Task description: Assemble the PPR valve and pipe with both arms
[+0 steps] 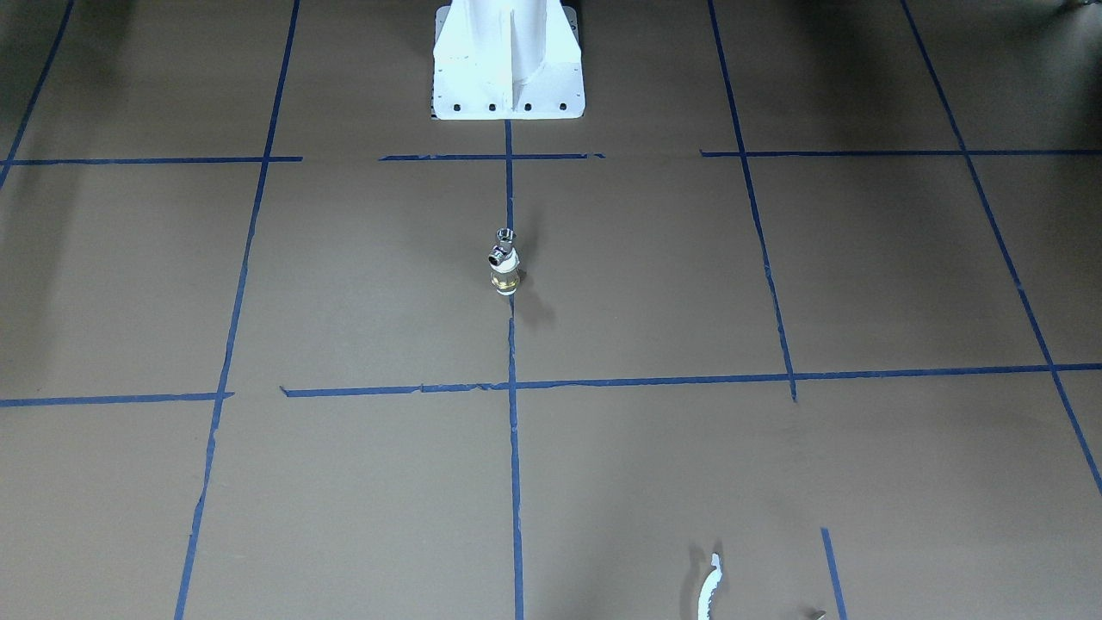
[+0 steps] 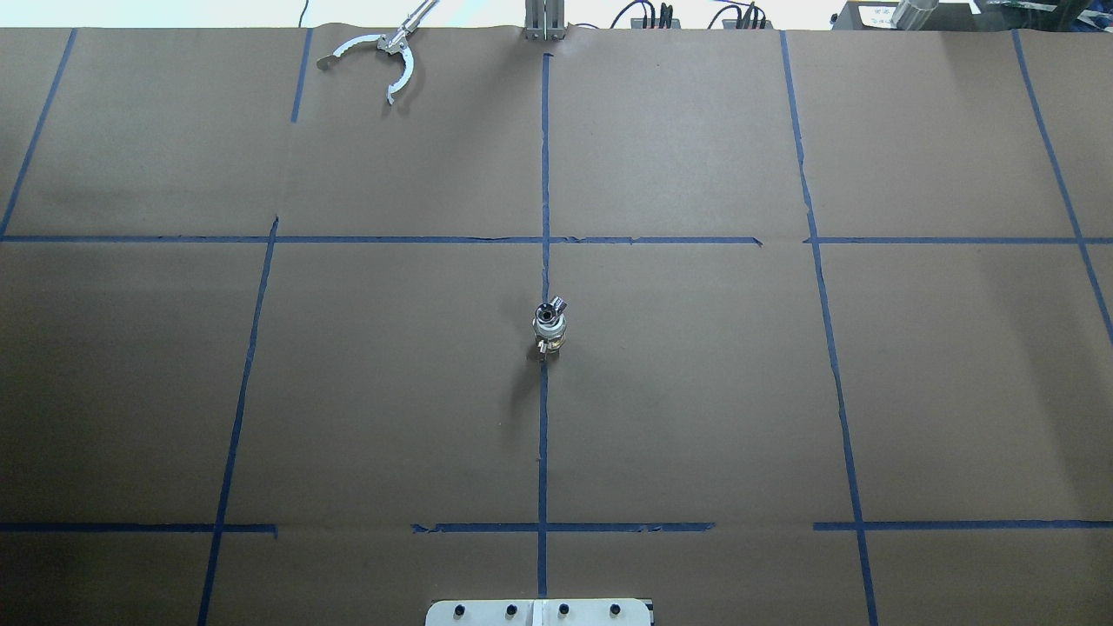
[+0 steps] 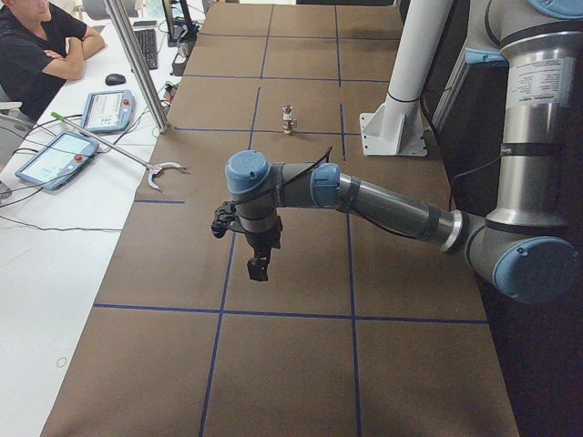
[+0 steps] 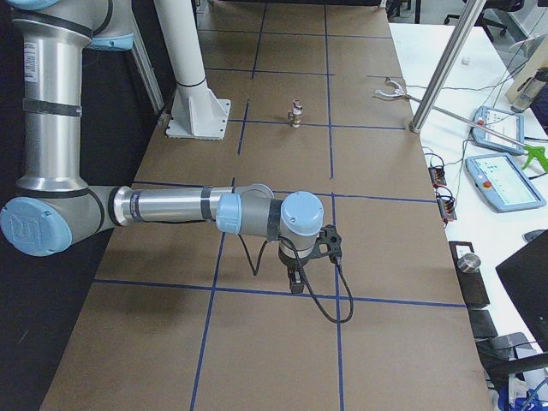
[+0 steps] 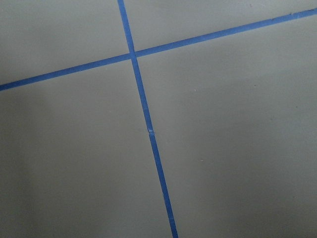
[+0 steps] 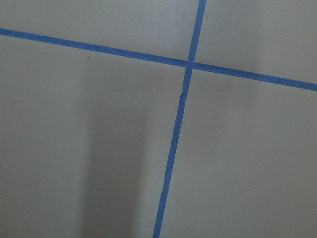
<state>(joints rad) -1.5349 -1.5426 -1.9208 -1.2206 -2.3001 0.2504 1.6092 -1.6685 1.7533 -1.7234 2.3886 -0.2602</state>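
Note:
A small valve fitting [image 1: 505,263] of chrome, white and brass stands upright on the brown table's centre tape line; it also shows in the overhead view [image 2: 550,326] and the side views [image 3: 289,118] [image 4: 296,113]. No separate pipe shows. The left arm's gripper [image 3: 258,269] hangs over the table far from the valve, seen only in the exterior left view. The right arm's gripper [image 4: 295,278] hangs over a tape line, seen only in the exterior right view. I cannot tell whether either is open or shut. Both wrist views show only brown paper and blue tape.
A metal grabber tool [image 2: 383,56] lies at the table's far edge on the left arm's side. The white pedestal base [image 1: 508,60] stands at the robot's edge. A seated operator [image 3: 36,45] and teach pendants [image 3: 59,155] [image 4: 501,180] are beside the table.

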